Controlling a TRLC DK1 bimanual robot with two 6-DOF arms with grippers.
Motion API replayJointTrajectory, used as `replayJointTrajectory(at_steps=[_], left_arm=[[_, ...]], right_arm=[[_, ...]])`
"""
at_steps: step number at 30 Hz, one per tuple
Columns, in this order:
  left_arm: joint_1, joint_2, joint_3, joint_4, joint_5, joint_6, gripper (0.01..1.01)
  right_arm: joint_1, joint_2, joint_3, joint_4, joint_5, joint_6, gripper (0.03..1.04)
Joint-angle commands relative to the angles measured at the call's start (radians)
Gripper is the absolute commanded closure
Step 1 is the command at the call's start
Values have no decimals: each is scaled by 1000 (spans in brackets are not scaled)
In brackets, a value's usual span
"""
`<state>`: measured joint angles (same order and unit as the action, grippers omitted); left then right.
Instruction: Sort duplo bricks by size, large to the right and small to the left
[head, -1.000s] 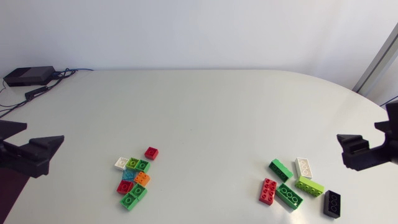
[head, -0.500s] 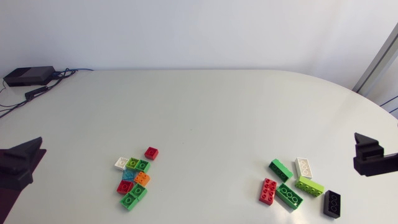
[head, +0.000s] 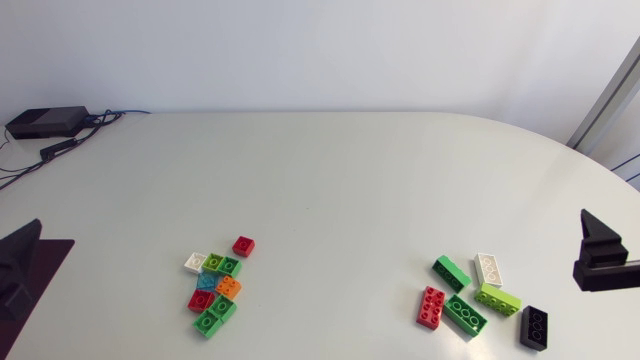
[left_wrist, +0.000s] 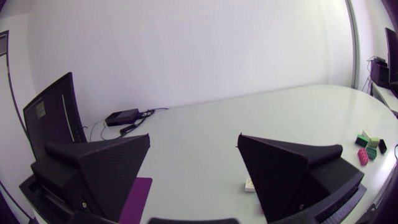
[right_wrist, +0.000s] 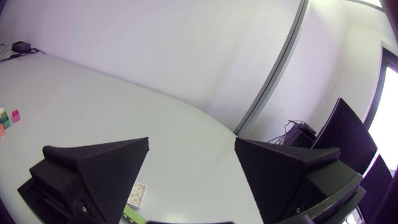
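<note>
Several small bricks (head: 216, 284) in red, white, green, blue and orange lie clustered at the table's front left. Several large bricks (head: 478, 298) in green, white, red, lime and black lie grouped at the front right. My left gripper (head: 20, 266) sits at the table's left edge, well away from the small cluster. In the left wrist view it (left_wrist: 193, 171) stands open and empty, with a white brick (left_wrist: 249, 185) peeking beside one finger. My right gripper (head: 600, 264) is at the right edge, beside the large group. It (right_wrist: 193, 171) is open and empty, above a white large brick (right_wrist: 137, 195).
A black box (head: 45, 122) with cables rests at the table's far left corner. The white table (head: 330, 190) stretches wide between the two brick groups.
Both arms have drawn back outward toward the table's side edges, left going left and right going right. The bricks have not moved.
</note>
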<state>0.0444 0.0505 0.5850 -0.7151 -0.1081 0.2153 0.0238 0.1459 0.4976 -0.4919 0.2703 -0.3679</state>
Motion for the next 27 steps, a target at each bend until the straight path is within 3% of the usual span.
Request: replayJointTrajectory(at_steps=[1,10,19,22,27], left_arm=[[22,-44,-31,37,8,-31,44],[28,-60,-91,138,8,-30,44],[32,-60,-182,279,-5,-17,44],[35,-61,-237,359,-77,-16,44],[35,-64,-336,503,-90,-42,44]], right_arm=[[10,-42,-36,24,7,-22,67],[19,-134,-140,105,12,-75,67],[53,-155,-222,243,7,26,67],[67,-155,-255,294,9,46,67],[80,-155,-323,355,9,63,67]])
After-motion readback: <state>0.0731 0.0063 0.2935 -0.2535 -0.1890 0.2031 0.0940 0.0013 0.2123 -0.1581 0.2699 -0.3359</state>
